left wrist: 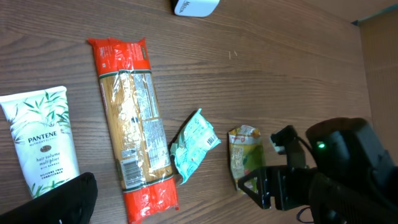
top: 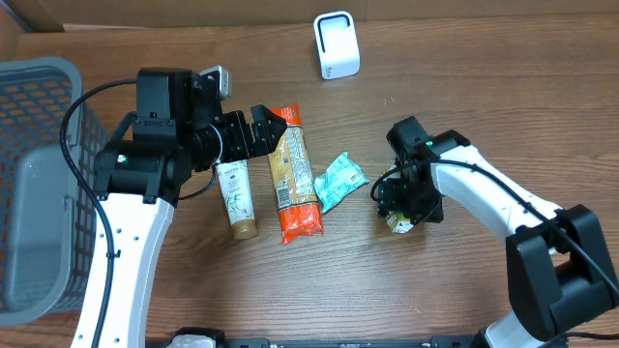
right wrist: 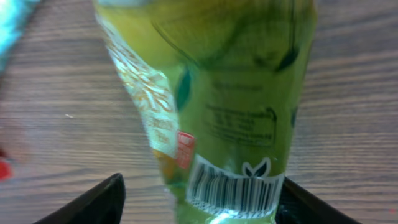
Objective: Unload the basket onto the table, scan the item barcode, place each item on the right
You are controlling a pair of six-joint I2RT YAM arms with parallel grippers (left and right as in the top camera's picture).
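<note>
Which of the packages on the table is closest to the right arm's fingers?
The green pouch, the rightmost: it sits between the right fingers, while the teal packet, pasta pack and Pantene tube lie farther left.

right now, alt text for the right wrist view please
A green pouch, barcode facing the camera, fills the frame between the dark fingertips of the right gripper. Behind it is a brown wooden table, with a blurred teal packet at the top left.
</note>
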